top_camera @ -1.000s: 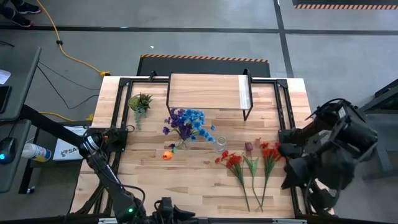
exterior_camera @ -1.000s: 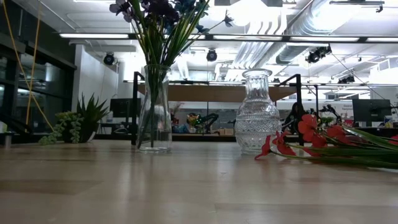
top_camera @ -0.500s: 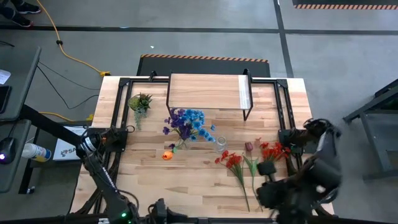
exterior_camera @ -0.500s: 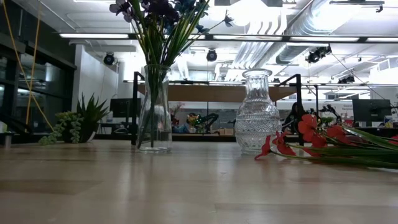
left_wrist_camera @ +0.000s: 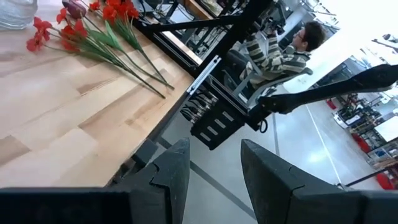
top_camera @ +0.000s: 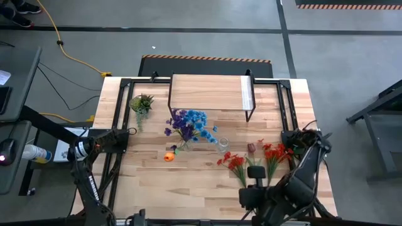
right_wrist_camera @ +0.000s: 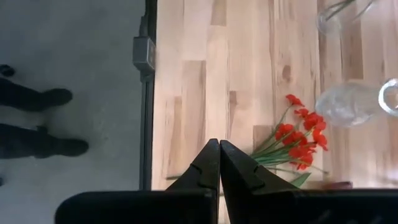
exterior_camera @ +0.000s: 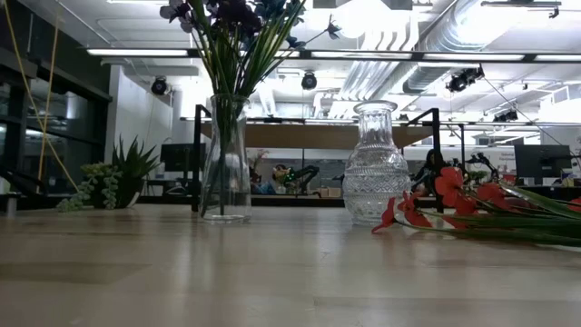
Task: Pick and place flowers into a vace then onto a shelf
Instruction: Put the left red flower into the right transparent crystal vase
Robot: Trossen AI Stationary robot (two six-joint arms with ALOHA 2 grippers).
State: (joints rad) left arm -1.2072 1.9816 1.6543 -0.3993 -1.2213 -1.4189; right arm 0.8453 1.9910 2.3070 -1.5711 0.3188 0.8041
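Flowers with blue and purple blooms [top_camera: 188, 123] stand bunched in a tall clear vase [exterior_camera: 225, 159] near the middle of my table [top_camera: 151, 182], their green stems gathered inside the glass. At the table's far left corner sits a small spiky green plant [top_camera: 141, 103]. My left gripper [left_wrist_camera: 214, 180] hangs off the table's near edge; its two dark fingers stand apart with nothing between them. An orange bloom [top_camera: 168, 157] leans out of the tall vase. To the right of that vase stands a second, shorter vase of ribbed glass [exterior_camera: 375, 163], and I see nothing in it. Behind both, at the table's far edge, is the shelf [top_camera: 210, 91], its plank top bare. Further right, red flowers [top_camera: 237, 162] lie flat on the table with their stems pointing toward the near edge, a dark maroon bloom [top_camera: 252, 148] among them, all just beside the ribbed vase. My right gripper [right_wrist_camera: 219, 163] hovers over the near edge beside those red flowers, its fingers pressed together and holding nothing. In my left wrist view a seated person in a striped top [left_wrist_camera: 273, 50] shows beyond the table.
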